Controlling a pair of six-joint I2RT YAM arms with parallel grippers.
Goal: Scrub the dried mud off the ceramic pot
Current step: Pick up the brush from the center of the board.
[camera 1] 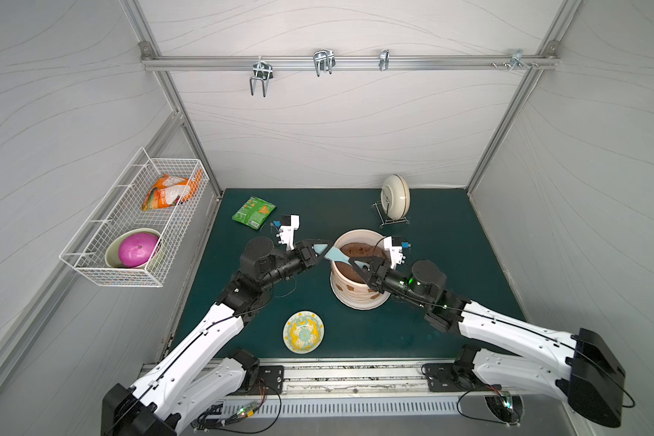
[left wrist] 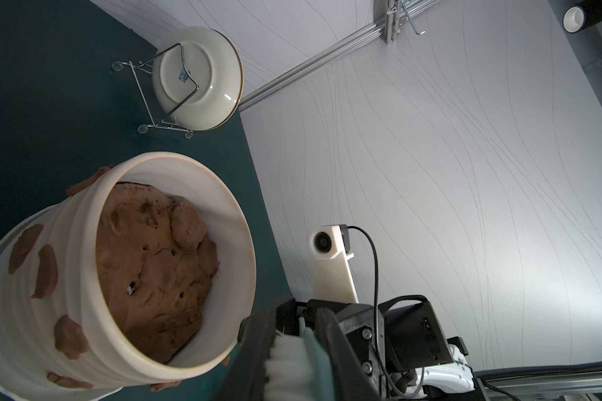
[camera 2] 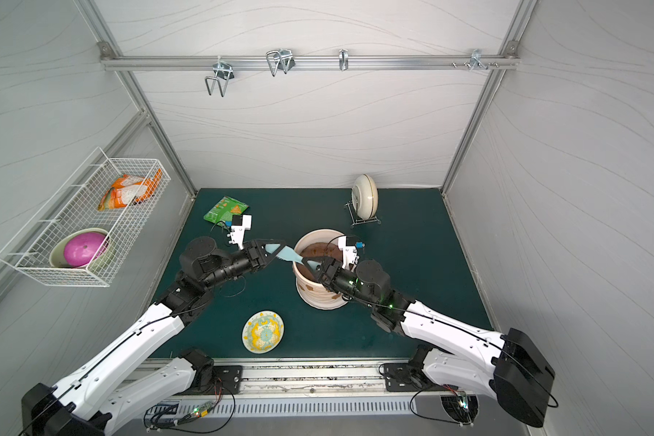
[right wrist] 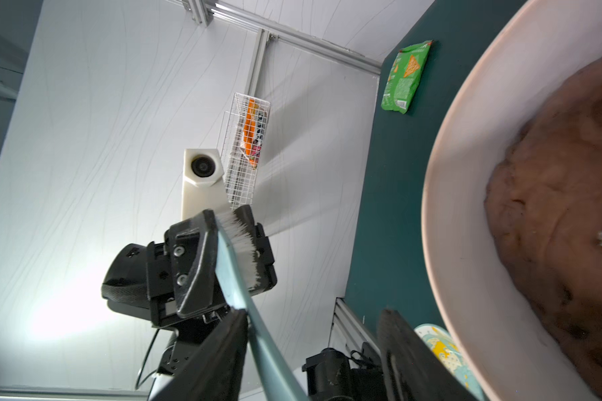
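A white wire basket (camera 1: 102, 230) hangs on the left wall; it holds an orange packet (camera 1: 169, 190) and a magenta ball (camera 1: 138, 249) sitting in a pale bowl (camera 1: 111, 253). On the green table (camera 1: 450, 245), a green snack bag (camera 1: 253, 212) lies near the back left corner. A small yellow-patterned plate (camera 1: 303, 332) lies near the front edge.

The left gripper (camera 1: 323, 250) reaches in from the left, its jaws clamped on the bristled head of a light blue scrub brush (camera 1: 338, 254). The white bristles (right wrist: 238, 243) press against one of its fingers. The brush handle slants rightward over the rim of the ceramic pot (camera 1: 355, 292), which stands upright right of the table's centre. Lumpy brown soil (left wrist: 153, 277) fills the pot. Patches of dried mud (left wrist: 47, 270) stick to its ribbed outer wall, and more show low on the side facing the arms (camera 1: 350, 288).

The right gripper (camera 1: 355, 263) hangs over the pot's opening with its jaws apart. The handle lies against one finger (right wrist: 223, 347), well clear of the other.

Behind the pot, a cream gold-rimmed bowl (camera 1: 395, 196) stands on edge in a wire stand (camera 1: 389, 222).
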